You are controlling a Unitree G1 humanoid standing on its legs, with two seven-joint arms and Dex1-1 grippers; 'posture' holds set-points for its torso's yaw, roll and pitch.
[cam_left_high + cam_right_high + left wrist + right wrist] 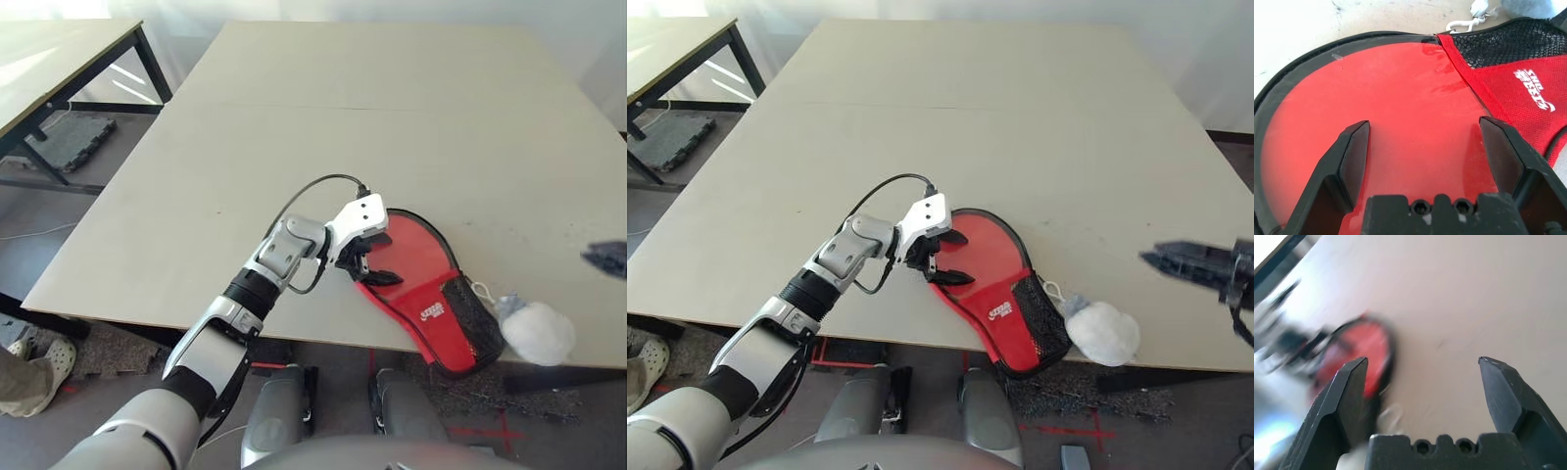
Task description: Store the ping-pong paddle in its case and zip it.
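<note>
Worktop (pixel 392 127): big pale surface, mostly bare toward 12 o'clock and out to 9 and 3. Near edge runs along the bottom, dropping to the floor. A second table (pixel 59 59) stands off at 10 o'clock, well apart.

Case (pixel 994 284): lies flat at the near edge, about 5 o'clock from worktop centre, red side up with black zipper edge around it. Round end toward 11 o'clock, narrow end with the mesh pocket and white logo toward 5 o'clock, that end sticking out past the worktop edge. The round part shows a glossy red face in the left wrist view; cannot tell whether that is the paddle face or the case lining. No handle visible.

White pouch (pixel 1102 333): lumpy, with a string, just beside the case's narrow end at its 3 o'clock, sitting on the worktop edge.

Left end effector (pixel 942 262): fingers spread wide, over the case's round end at its 9 o'clock rim, pointing across the red face. Left wrist view has both fingers (pixel 1349 161) straddling the red area, nothing between them. Cannot tell if the tips touch the fabric.

Right end effector (pixel 1176 262): at 3 o'clock of the case, well apart, above the worktop near its right edge, pointing toward the case. Fingers wide in its wrist view (pixel 1420 362), holding nothing.

Open room: everything past the case toward 12 o'clock is free; little margin at 6 o'clock.
</note>
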